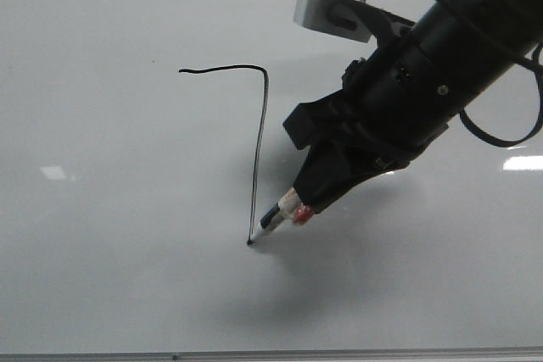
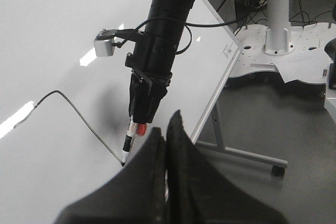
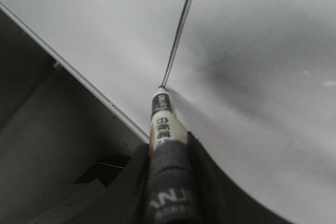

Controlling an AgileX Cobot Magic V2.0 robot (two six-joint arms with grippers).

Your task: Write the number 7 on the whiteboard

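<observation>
The whiteboard (image 1: 102, 277) fills the front view; it also shows in the left wrist view (image 2: 47, 35) and the right wrist view (image 3: 262, 35). The number 7 (image 1: 259, 133) is drawn on it: a wavy top stroke and a long downstroke, seen too in the left wrist view (image 2: 79, 114) and the right wrist view (image 3: 181, 24). My right gripper (image 1: 318, 197) is shut on a marker (image 1: 276, 218), whose tip touches the board at the downstroke's lower end (image 3: 161, 87). My left gripper (image 2: 167, 124) is shut and empty, off the board's side edge.
The board's grey frame edge (image 1: 271, 353) runs along the near side. The board stands on a metal stand with wheeled legs (image 2: 231, 150) on a grey floor. A white robot base with cables (image 2: 278, 35) stands beyond it.
</observation>
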